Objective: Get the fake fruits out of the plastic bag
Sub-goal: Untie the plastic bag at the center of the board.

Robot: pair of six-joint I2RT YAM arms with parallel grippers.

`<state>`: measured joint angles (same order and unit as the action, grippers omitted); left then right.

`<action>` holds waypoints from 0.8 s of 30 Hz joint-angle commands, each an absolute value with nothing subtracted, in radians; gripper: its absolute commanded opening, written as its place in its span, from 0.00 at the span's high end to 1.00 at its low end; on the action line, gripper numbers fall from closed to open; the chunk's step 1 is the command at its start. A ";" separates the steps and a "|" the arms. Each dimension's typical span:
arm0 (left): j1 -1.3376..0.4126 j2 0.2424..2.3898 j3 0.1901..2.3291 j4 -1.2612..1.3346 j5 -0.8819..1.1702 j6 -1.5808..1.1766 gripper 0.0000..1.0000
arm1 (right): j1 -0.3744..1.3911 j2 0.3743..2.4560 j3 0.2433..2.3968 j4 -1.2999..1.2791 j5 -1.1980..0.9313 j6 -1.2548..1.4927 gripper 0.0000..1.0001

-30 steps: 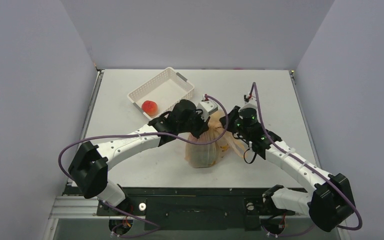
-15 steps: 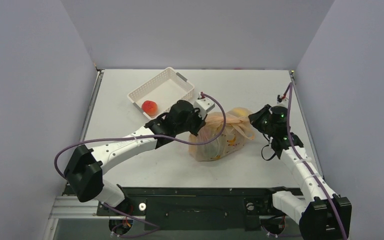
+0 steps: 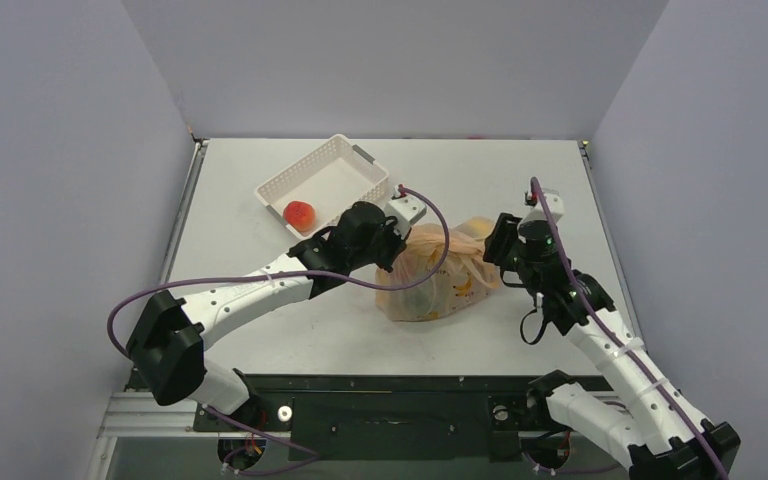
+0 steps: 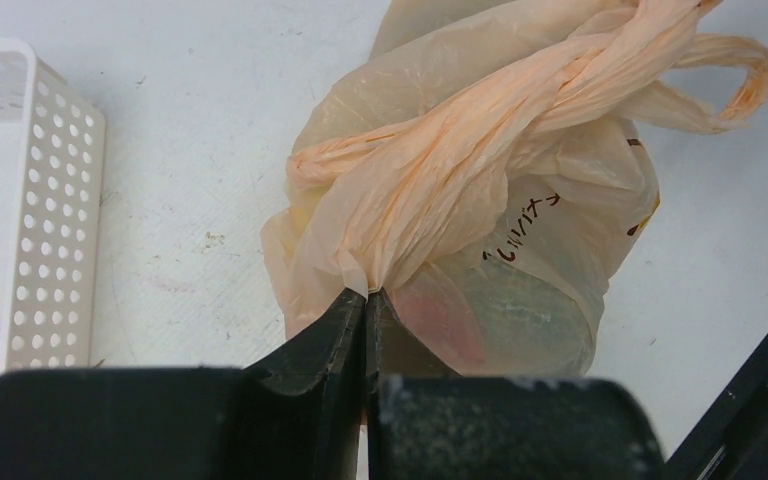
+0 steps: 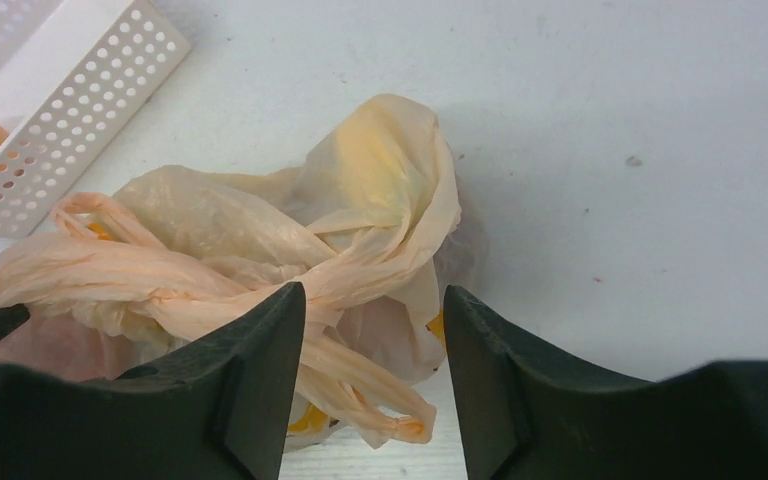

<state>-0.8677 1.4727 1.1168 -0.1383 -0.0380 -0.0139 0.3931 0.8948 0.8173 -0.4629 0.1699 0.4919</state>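
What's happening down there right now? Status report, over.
Left end effector shut, pinching thin translucent pale-orange plastic bag. Right end effector open, astride the twisted loop handles. Glossy fake fruits inside the bag. Twisted handles close its mouth.

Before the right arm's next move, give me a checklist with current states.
Left gripper shut on a fold of the plastic bag: ok.
Right gripper open and empty over the bag: ok.
Bag mouth opened: not ok, handles are twisted together.
Fake fruits out: not ok, they show through the film inside.
White basket apart from the bag: ok.
Which fruit lies nearest the mouth: cannot tell.
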 commanded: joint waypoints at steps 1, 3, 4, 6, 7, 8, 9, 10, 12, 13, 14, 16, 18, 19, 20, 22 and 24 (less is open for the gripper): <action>-0.862 1.434 1.116 -0.117 -0.054 -0.005 1.00 | 0.497 0.859 0.879 -0.511 0.364 0.379 0.50; -0.862 1.437 1.118 -0.117 -0.052 -0.005 1.00 | 0.572 0.847 0.876 -0.494 0.413 0.326 0.49; -0.862 1.440 1.119 -0.120 -0.050 -0.005 1.00 | 0.595 0.844 0.875 -0.487 0.425 0.294 0.48; -0.862 1.444 1.118 -0.116 -0.040 -0.005 1.00 | 0.652 0.843 0.872 -0.459 0.443 0.254 0.45; -0.863 1.445 1.115 -0.114 -0.035 0.016 1.00 | 0.656 0.846 0.870 -0.444 0.445 0.244 0.45; -0.862 1.450 1.115 -0.112 -0.028 0.020 1.00 | 0.657 0.851 0.869 -0.437 0.450 0.232 0.44; -0.863 1.453 1.118 -0.113 -0.025 0.022 1.00 | 0.656 0.856 0.864 -0.421 0.459 0.223 0.42; -0.863 1.460 1.120 -0.116 -0.017 0.023 1.00 | 0.653 0.869 0.861 -0.411 0.461 0.219 0.41; -0.862 1.469 1.131 -0.126 -0.003 0.023 1.00 | 0.637 0.897 0.855 -0.388 0.460 0.217 0.40; -0.864 1.472 1.135 -0.130 -0.001 0.024 1.00 | 0.628 0.910 0.858 -0.386 0.450 0.228 0.40; -0.864 1.473 1.136 -0.134 0.000 0.024 1.00 | 0.606 0.936 0.861 -0.383 0.440 0.238 0.41; -0.866 1.468 1.134 -0.134 0.000 0.024 1.00 | 0.570 0.972 0.866 -0.381 0.404 0.277 0.44; -0.867 1.466 1.130 -0.130 0.000 0.027 1.00 | 0.550 0.993 0.869 -0.374 0.377 0.319 0.51; -0.868 1.465 1.129 -0.129 -0.001 0.025 1.00 | 0.547 0.997 0.867 -0.370 0.368 0.345 0.57; -0.868 1.466 1.129 -0.130 -0.001 0.025 1.00 | 0.544 1.002 0.865 -0.359 0.366 0.357 0.61; -0.871 1.466 1.131 -0.131 -0.003 0.023 1.00 | 0.539 1.001 0.850 -0.336 0.360 0.398 0.71; -0.873 1.464 1.132 -0.133 -0.008 0.022 1.00 | 0.526 0.997 0.840 -0.319 0.359 0.440 0.82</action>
<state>-0.8680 1.4734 1.1149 -0.1417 -0.0177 0.0124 0.5423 1.0126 0.8471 -0.3992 0.3752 0.3397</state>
